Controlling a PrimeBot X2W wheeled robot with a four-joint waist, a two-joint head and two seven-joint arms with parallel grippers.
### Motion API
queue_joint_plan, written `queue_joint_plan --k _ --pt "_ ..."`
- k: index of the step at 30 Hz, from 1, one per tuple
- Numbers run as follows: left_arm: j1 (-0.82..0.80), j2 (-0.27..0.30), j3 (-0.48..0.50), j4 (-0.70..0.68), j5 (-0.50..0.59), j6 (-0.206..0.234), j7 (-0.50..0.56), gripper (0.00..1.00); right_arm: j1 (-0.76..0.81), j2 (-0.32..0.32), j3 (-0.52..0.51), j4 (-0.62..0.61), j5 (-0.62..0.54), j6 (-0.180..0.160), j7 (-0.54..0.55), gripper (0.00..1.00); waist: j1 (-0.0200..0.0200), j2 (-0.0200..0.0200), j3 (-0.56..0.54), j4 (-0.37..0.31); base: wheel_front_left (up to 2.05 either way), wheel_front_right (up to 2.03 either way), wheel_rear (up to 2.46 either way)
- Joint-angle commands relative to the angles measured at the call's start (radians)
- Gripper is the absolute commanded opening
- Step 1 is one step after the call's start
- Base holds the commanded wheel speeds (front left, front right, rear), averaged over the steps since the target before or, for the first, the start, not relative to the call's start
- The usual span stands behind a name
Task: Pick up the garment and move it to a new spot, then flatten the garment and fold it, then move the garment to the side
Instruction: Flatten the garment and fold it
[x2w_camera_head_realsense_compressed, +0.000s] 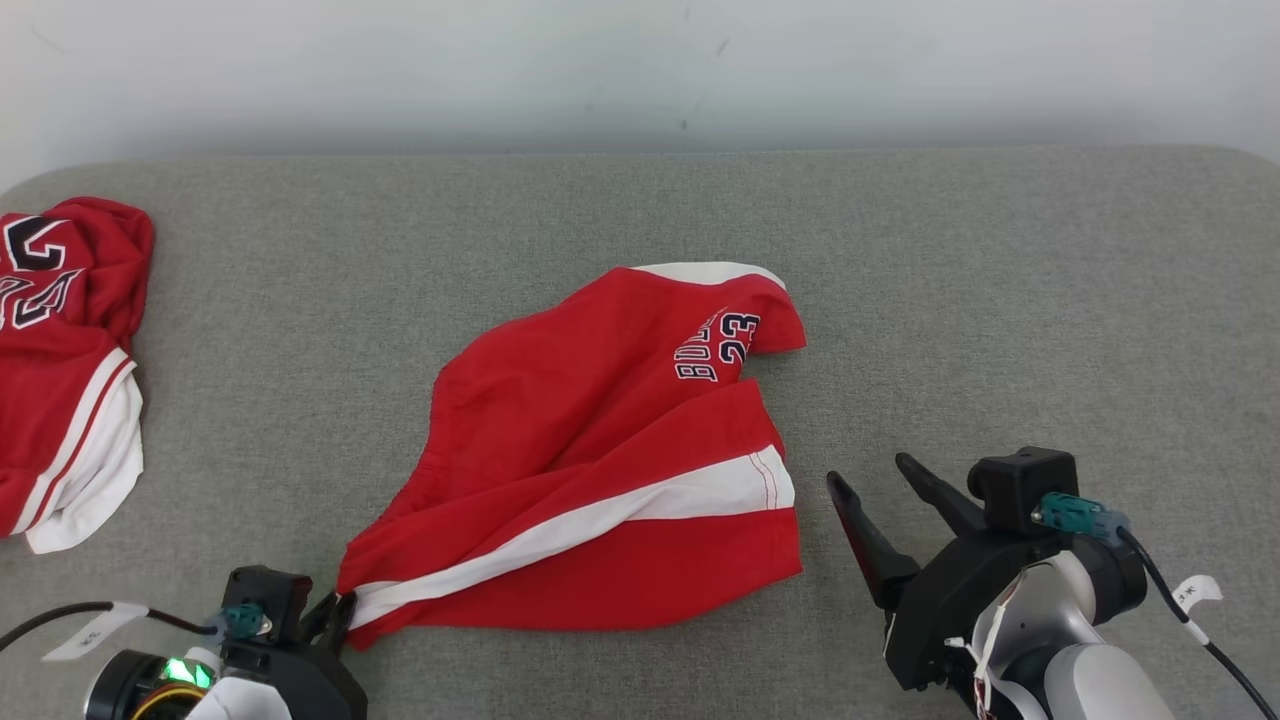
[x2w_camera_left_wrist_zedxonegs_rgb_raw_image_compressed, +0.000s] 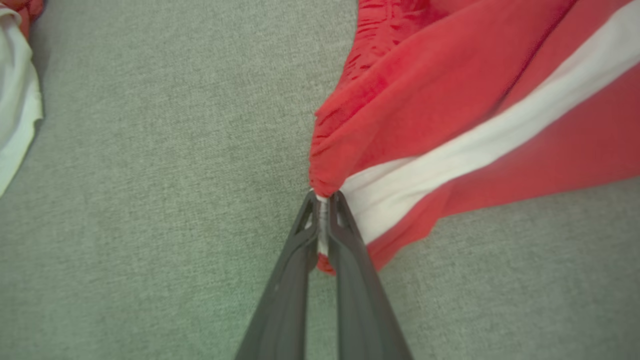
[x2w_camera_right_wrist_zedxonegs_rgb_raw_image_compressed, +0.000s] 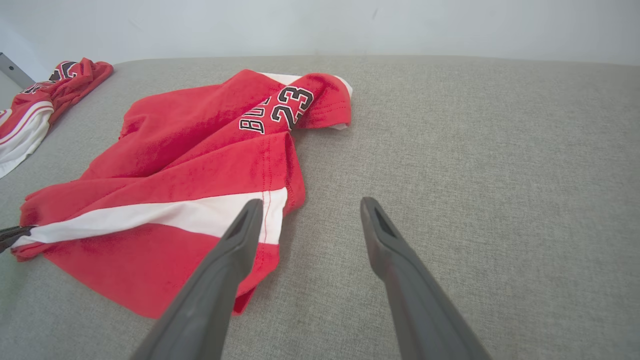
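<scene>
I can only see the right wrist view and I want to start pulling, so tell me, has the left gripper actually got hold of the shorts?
Observer: Yes. In the left wrist view the left gripper is shut on a corner of the shorts, right at the end of the white stripe.
Operator: Okay. And is my right gripper touching the cloth anywhere?
Observer: No. In the head view the right gripper is open and stands apart from the shorts, just to their right.
</scene>
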Motion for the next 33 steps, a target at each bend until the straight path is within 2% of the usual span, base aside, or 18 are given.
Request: queue_joint_plan --k 1,9,10,11,12,19,24,33 --pt "0.022 -0.014 0.001 0.006 -0.004 0.008 -0.013 0.00 -0.013 -0.001 0.009 0.002 0.007 -0.002 0.010 1.00 0.0000 -0.0001 0.002 0.002 0.00 0.00 0.00" --pt "0.046 -0.046 0.011 -0.003 -0.016 0.045 -0.071 0.00 0.000 0.019 0.000 0.024 -0.003 -0.002 0.084 1.00 0.0000 -0.0001 0.000 0.018 0.00 0.00 0.00" --pt "0.046 -0.048 0.015 -0.007 -0.013 0.053 -0.085 0.11 -0.003 0.023 -0.003 0.028 -0.006 -0.002 0.085 1.00 0.0000 -0.0001 -0.001 0.021 0.00 0.00 0.00" --pt "0.050 -0.051 0.019 -0.008 -0.010 0.061 -0.097 0.65 -0.006 0.024 -0.002 0.031 -0.010 -0.002 0.086 1.00 0.0000 -0.0001 -0.003 0.024 0.00 0.00 0.00" --pt "0.052 -0.052 0.021 -0.007 -0.006 0.068 -0.106 1.00 -0.009 0.027 0.002 0.032 -0.010 -0.002 0.086 1.00 0.0000 -0.0001 -0.004 0.027 0.00 0.00 0.00" --pt "0.066 -0.029 0.033 -0.019 -0.011 0.080 -0.112 1.00 -0.002 0.031 0.005 0.034 -0.007 -0.002 0.092 1.00 0.0000 -0.0001 -0.019 0.041 0.00 0.00 0.00" --pt "0.085 -0.003 0.035 -0.035 -0.027 0.064 -0.099 1.00 0.005 0.030 0.002 0.028 -0.010 -0.002 0.097 1.00 0.0000 -0.0001 -0.027 0.045 0.00 0.00 0.00" --pt "0.106 0.016 0.059 -0.064 -0.062 0.067 -0.114 1.00 0.018 0.026 0.002 0.022 -0.012 -0.002 0.104 1.00 0.0000 -0.0001 -0.042 0.032 0.00 0.00 0.00"
